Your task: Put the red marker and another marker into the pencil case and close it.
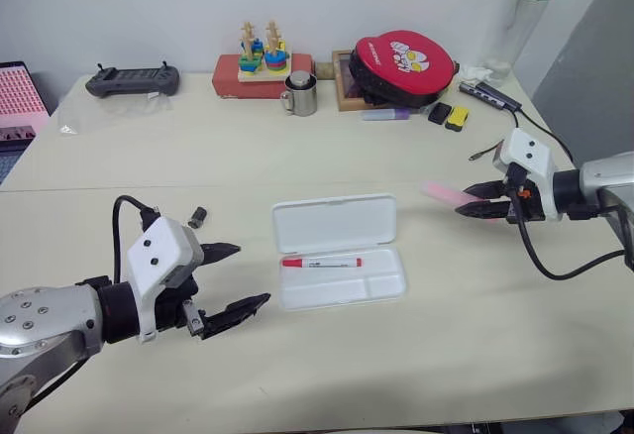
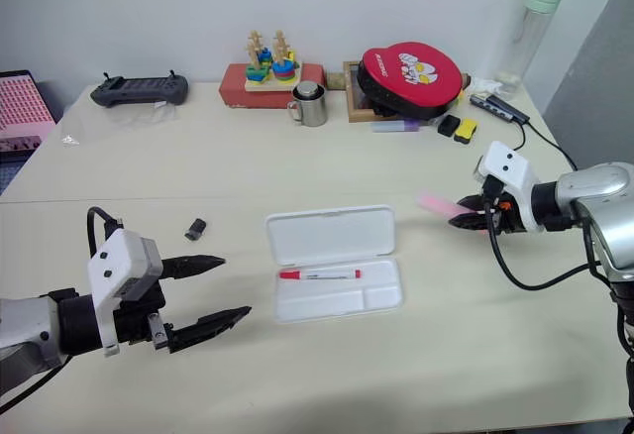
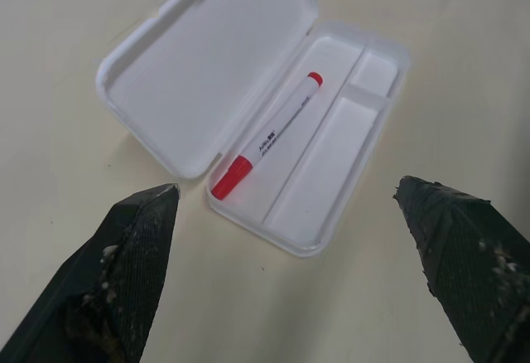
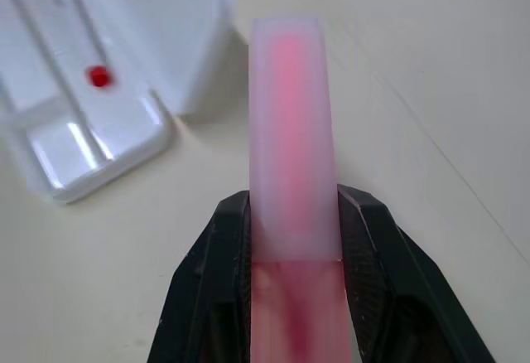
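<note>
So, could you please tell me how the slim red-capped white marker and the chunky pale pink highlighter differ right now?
The slim red-capped white marker lies flat in the long compartment of the open white plastic pencil case; the chunky pale pink highlighter is outside it, clamped in the right gripper above the table. The marker is slimmer with red ends; the highlighter is thicker, flat-sided and pink throughout. Both are pens.

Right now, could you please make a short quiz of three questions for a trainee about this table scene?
1. True or false: the red marker lies inside the pencil case.
2. What does the right end effector hold? A) purple marker B) pink highlighter C) nothing
3. Is the case lid open or closed?

Key: 1 true. 2 B. 3 open; the left end effector is open too.
</note>
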Controlling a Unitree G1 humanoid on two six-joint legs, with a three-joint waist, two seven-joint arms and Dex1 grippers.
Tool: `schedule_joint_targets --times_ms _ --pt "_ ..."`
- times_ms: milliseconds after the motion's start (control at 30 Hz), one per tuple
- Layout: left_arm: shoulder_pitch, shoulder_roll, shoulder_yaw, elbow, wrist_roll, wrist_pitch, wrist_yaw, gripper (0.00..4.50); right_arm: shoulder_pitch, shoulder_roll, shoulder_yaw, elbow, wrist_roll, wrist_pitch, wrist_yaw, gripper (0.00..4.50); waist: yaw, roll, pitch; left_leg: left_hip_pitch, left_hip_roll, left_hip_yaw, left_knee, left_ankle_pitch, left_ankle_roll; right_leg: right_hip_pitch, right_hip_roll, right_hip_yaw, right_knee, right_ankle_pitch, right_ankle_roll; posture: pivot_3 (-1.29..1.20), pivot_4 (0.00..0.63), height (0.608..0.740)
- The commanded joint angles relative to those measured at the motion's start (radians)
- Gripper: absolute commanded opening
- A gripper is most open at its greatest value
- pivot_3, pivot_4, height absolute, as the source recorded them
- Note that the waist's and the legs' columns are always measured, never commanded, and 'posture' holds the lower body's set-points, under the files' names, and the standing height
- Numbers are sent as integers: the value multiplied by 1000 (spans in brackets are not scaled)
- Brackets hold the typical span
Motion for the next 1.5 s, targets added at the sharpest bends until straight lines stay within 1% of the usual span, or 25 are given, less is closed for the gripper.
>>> schedule_joint_targets --times_ms 33,67,167,233,267,333,567,733,800,900,1033,1167,1433,1500 --pt "-20 10 -17 14 35 -33 -17 4500 58 -34 -34 -146 104 -24 114 1080 3 0 0 0 1 0 0 0 0 0 1 -1 0 0 0 0 150 740" --pt "-29 12 -25 20 42 -38 -20 4500 72 -32 -30 -183 125 -26 130 1080 4 0 0 0 3 0 0 0 0 0 2 -1 0 0 0 0 150 740" --pt "-56 12 -47 35 52 -40 -22 4500 82 12 -2 -253 160 -18 115 1080 4 0 0 0 7 3 0 0 0 0 5 -1 0 1 -1 0 150 740" --pt "-70 7 -74 44 69 -45 -20 4500 65 100 58 -289 156 0 49 1080 1 -1 0 0 8 3 0 0 0 0 5 -1 0 1 -2 0 150 740" --pt "-73 6 -84 50 79 -50 -23 4500 58 142 99 -299 134 -5 17 1080 0 -1 0 1 9 4 0 0 0 0 6 -1 0 2 -3 0 150 740" --pt "-76 4 -95 60 90 -55 -29 4500 50 190 148 -301 105 -8 -21 1080 -1 0 0 2 10 6 0 0 0 0 7 0 0 2 -4 0 150 740" --pt "-111 12 -136 105 114 -70 -56 4500 70 268 263 -269 -2 -65 -95 1080 8 -1 0 1 9 5 0 0 -1 -1 7 0 -1 3 -3 0 150 740" --pt "-140 23 -187 143 135 -78 -94 4500 53 365 378 -250 -90 -83 -158 1080 1 0 0 1 10 6 0 2 -3 -1 7 0 0 3 -3 0 150 740" --pt "-138 27 -193 151 147 -82 -109 4500 52 389 399 -254 -106 -75 -171 1080 -1 0 0 1 10 6 0 2 -4 -2 7 0 0 3 -3 0 150 740" --pt "-141 30 -192 159 151 -82 -129 4500 56 416 429 -237 -139 -80 -193 1080 2 0 0 1 10 6 0 2 -4 -2 7 0 0 3 -3 0 150 740" --pt "-161 28 -200 157 151 -71 -131 4500 63 420 451 -217 -179 -118 -195 1080 3 -1 0 1 10 6 0 2 -4 -2 7 0 0 3 -3 0 150 740" --pt "-173 24 -202 159 150 -66 -130 4500 51 460 476 -159 -231 -152 -219 1080 0 -1 -1 1 10 6 0 2 -4 -2 7 0 1 3 -3 0 150 740" --pt "-156 15 -190 140 144 -56 -120 4500 54 455 477 -135 -261 -208 -191 1080 2 -1 -1 2 10 6 0 2 -4 -1 8 0 2 3 -4 0 150 740" --pt "-151 10 -191 134 143 -54 -113 4500 56 454 484 -141 -262 -216 -180 1793 2 -1 -1 2 10 6 0 2 -4 -1 8 0 2 3 -4 0 150 740"
